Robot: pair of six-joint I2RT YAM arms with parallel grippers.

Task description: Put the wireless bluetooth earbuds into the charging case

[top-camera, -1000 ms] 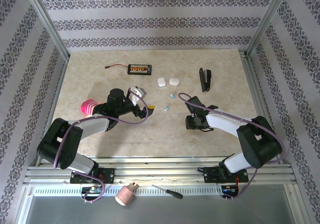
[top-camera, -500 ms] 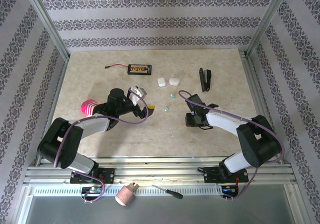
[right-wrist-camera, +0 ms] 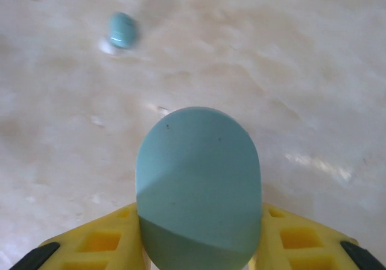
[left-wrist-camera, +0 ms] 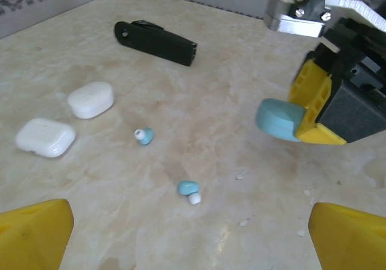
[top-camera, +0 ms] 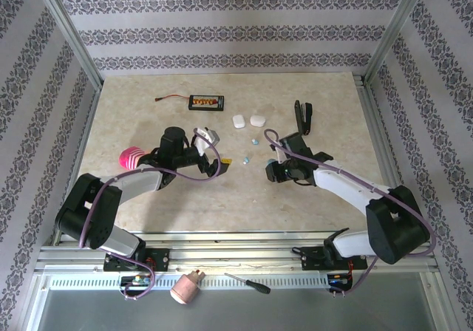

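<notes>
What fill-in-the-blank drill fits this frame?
The case in the right gripper is ___.
The left gripper is ___.
___ loose earbuds lie on the table.
The other two cases are ___.
Missing: blue, open, two, white.

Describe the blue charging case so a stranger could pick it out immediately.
On the marble-patterned table, look at the right gripper near the middle. Between its yellow fingers sits the pale blue case, a rounded pebble. It is the only blue case and the only one held; the two white cases lie farther back.
</notes>
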